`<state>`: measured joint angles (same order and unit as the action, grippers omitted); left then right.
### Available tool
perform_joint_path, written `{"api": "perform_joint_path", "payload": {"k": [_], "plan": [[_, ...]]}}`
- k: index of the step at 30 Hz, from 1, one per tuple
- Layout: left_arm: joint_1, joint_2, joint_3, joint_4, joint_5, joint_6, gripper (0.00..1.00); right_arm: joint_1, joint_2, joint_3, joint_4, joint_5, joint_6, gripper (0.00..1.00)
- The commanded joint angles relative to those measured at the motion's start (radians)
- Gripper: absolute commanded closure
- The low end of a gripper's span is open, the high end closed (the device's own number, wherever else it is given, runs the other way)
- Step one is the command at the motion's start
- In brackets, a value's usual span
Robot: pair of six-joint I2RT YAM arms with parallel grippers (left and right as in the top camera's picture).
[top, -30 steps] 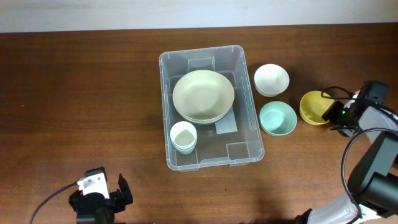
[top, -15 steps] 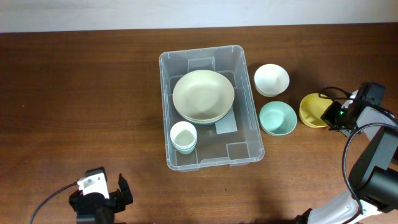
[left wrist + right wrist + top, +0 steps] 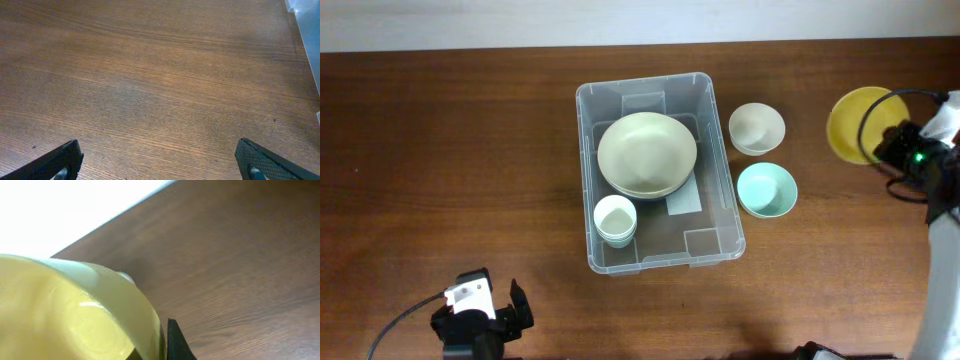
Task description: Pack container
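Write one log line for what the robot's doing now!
right hand: shut on yellow bowl | left hand: open | container: big bowl, small cup inside | table: white bowl, green bowl

**No readable text in any view**

The only label (image 3: 686, 201) is a pale rectangle on the base of the clear container (image 3: 583, 170). It is partly covered by a large cream bowl (image 3: 647, 153), and any print on it is too small to make out from overhead. Neither wrist view shows any lettering.

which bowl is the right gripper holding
The yellow bowl, clamped at its rim by the right gripper; the white bowl and mint bowl sit on the table beside the container.
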<state>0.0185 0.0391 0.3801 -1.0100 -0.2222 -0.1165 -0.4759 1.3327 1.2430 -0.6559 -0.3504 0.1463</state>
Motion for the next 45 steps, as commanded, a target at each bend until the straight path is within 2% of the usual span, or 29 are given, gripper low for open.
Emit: {"api": "perform_joint_path", "payload": {"k": [1, 5, 9, 13, 23, 24, 25, 26, 27, 28, 30, 38, 39, 40, 45], "plan": [[0.002, -0.006, 0.015, -0.002, -0.01, -0.002, 0.0, 0.132, -0.05, -0.002, -0.078, -0.057, -0.096, 0.96], [0.002, -0.006, 0.015, -0.002, -0.01, -0.002, 0.0, 0.328, -0.049, -0.002, -0.191, -0.014, -0.189, 0.96], [0.002, -0.006, 0.015, -0.002, -0.011, -0.002, 0.0, 0.549, -0.01, -0.003, -0.232, 0.16, -0.192, 0.96], [0.002, -0.006, 0.015, -0.002, -0.01, -0.002, 0.0, 0.704, 0.045, -0.003, -0.246, 0.29, -0.192, 0.96], [0.002, -0.006, 0.015, -0.002, -0.01, -0.002, 0.0, 0.864, 0.246, -0.003, -0.278, 0.296, -0.192, 0.96], [0.002, -0.006, 0.015, -0.002, -0.01, -0.002, 0.0, 0.871, 0.26, -0.003, -0.275, 0.295, -0.192, 0.96], [0.002, -0.006, 0.015, -0.002, -0.01, -0.002, 0.0, 0.874, 0.266, -0.003, -0.272, 0.295, -0.191, 0.9], [0.002, -0.006, 0.015, -0.002, -0.011, -0.002, 0.0, 0.879, 0.276, -0.003, -0.266, 0.294, -0.191, 0.77], [0.002, -0.006, 0.015, -0.002, -0.01, -0.002, 0.0, 0.882, 0.276, -0.003, -0.263, 0.294, -0.191, 0.74], [0.002, -0.006, 0.015, -0.002, -0.01, -0.002, 0.0, 0.884, 0.27, 0.0, -0.256, 0.294, -0.191, 0.66], [0.002, -0.006, 0.015, -0.002, -0.011, -0.002, 0.0, 0.883, 0.248, 0.026, -0.261, 0.292, -0.192, 0.6], [0.002, -0.006, 0.015, -0.002, -0.011, -0.002, 0.0, 0.799, 0.152, 0.175, -0.38, 0.367, -0.126, 0.57], [0.002, -0.006, 0.015, -0.002, -0.011, -0.002, 0.0, 0.77, 0.138, 0.178, -0.385, 0.367, -0.114, 0.56], [0.002, -0.006, 0.015, -0.002, -0.011, -0.002, 0.0, 0.712, 0.121, 0.178, -0.387, 0.366, -0.098, 0.49], [0.002, -0.006, 0.015, -0.002, -0.01, -0.002, 0.0, 0.523, 0.126, 0.161, -0.387, 0.351, -0.082, 0.38]]}}
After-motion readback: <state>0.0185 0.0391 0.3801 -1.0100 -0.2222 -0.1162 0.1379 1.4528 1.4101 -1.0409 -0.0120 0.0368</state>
